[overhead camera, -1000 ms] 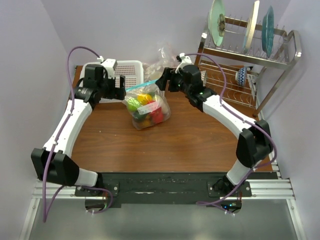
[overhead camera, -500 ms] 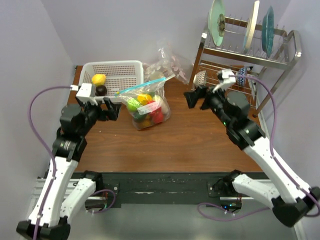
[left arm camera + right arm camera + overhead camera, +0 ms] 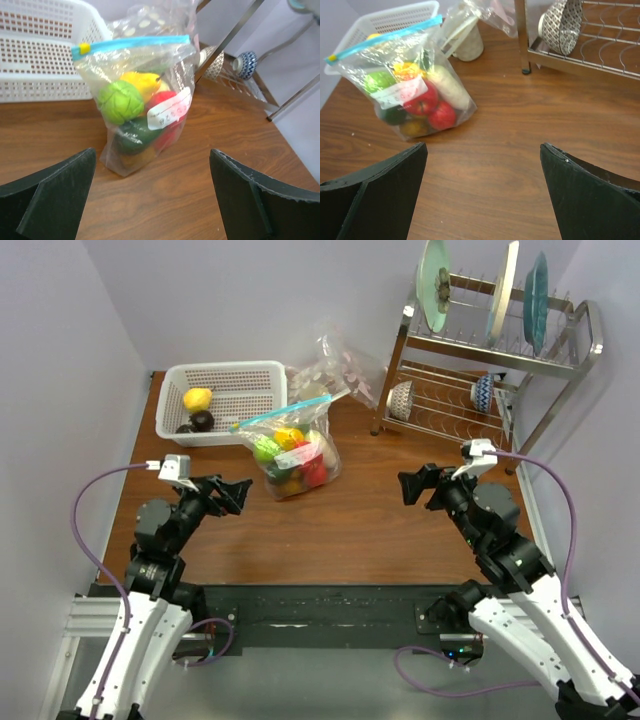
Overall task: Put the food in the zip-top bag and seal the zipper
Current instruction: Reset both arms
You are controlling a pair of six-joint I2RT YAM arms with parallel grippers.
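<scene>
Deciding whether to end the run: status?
Left gripper open, empty; right gripper open, empty. Zip-top bag upright, food inside, zipper looks shut. Three pieces in white basket. Nothing blocking.

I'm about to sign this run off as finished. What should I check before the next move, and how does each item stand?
1. Jaws of the left gripper open and empty: ok.
2. Jaws of the right gripper open and empty: ok.
3. The zip-top bag stands on the table, clear of both arms: ok.
4. The zipper reads as one flat strip, slider at its end; full seal: cannot tell.
5. All food bagged: not ok; a yellow fruit and two dark pieces lie in the white basket.
</scene>
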